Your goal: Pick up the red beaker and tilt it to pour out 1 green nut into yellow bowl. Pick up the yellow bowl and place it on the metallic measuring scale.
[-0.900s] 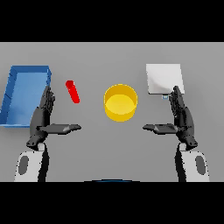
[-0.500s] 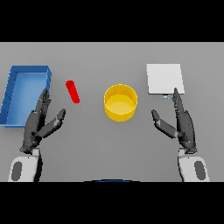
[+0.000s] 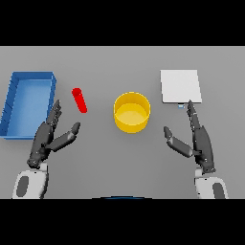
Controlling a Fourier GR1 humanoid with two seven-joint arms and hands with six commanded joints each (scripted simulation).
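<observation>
The red beaker (image 3: 79, 100) stands upright on the grey table, just right of the blue bin. The yellow bowl (image 3: 131, 112) stands in the middle of the table; I see nothing in it. The metallic measuring scale (image 3: 180, 86) is a flat pale square at the back right. My left hand (image 3: 46, 139) is open, fingers straight, below and left of the beaker and not touching it. My right hand (image 3: 200, 141) is open too, in front of the scale and to the right of the bowl, apart from both.
A blue bin (image 3: 27, 102) with low walls stands at the far left, close beside my left hand. Bare grey table lies between the two hands, in front of the bowl.
Both hands have drawn down and back toward me, and their thumbs have swung from pointing inward to slanting upward. The beaker, bowl and scale have not moved.
</observation>
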